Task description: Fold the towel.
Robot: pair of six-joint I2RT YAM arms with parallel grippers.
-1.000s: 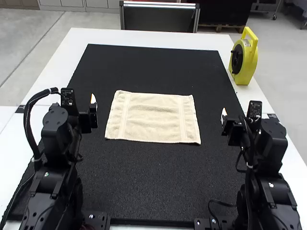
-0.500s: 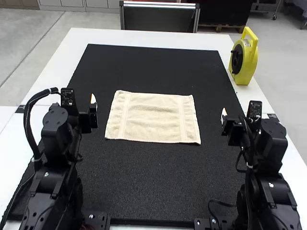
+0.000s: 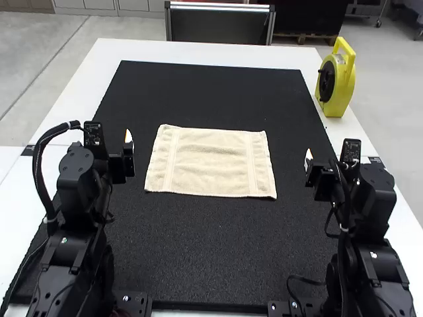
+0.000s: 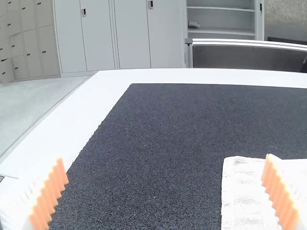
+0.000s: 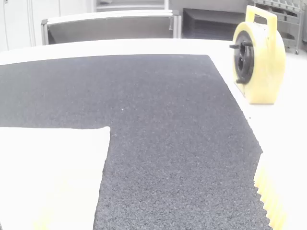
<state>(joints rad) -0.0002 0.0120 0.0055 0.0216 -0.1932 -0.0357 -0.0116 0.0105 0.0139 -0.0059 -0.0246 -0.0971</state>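
"Where are we seeing the towel (image 3: 210,162)?"

"We're finding it near the middle of the high view, slightly above centre. It's lying spread and unfolded."

"What are we worrying about?"

"Its thin edge is lying low against the black mat (image 3: 205,257), so we're risking closing above it or snagging the mat. If we're lifting the two corners unevenly, the fold is likely going askew. The low ripple near the upper middle might be turning into a bunch."

"How are we reading the textures?"

"We're seeing cream, nubby pile, a near-rectangle with smoother bands running beside both short sides. The mat is looking grainy and matte, perhaps gripping the cloth as we're dragging it. The white desk (image 3: 80,92) is showing smooth around it."

"And our hardware?"

"The left end effector (image 3: 129,142) is waiting left of the cloth, wide and empty, its orange pads (image 4: 50,191) showing saw-toothed ridges. The right end effector (image 3: 308,160) is sitting at centre right, also wide and empty."

"Anything farther out?"

"A rounded yellow reel (image 3: 342,86) is standing upper right, well apart from the towel."
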